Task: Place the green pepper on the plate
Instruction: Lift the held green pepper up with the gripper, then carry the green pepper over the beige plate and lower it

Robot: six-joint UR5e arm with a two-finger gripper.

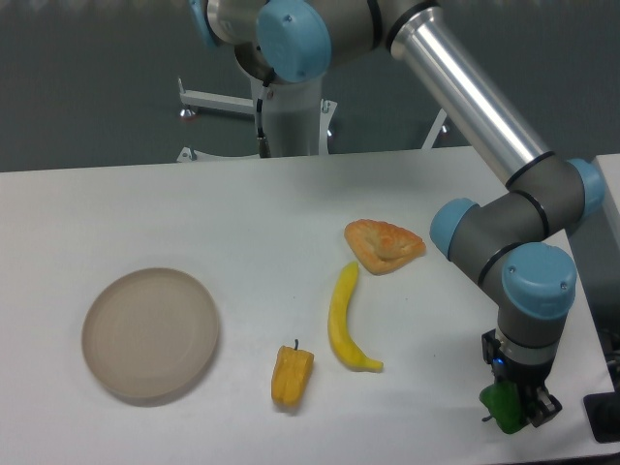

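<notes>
The green pepper (502, 407) is a small glossy bright-green lump at the table's front right, partly hidden by my gripper (518, 409). The gripper points straight down and is shut on the pepper, well above the table. The beige plate (150, 333) lies flat at the front left, empty, far to the left of the gripper.
A yellow-orange pepper (292, 375) lies between plate and gripper. A yellow banana (342, 321) lies right of it. A pastry (384, 244) sits further back. A dark object (605, 419) stands at the right edge. The arm's elbow (504, 232) hangs above the right side.
</notes>
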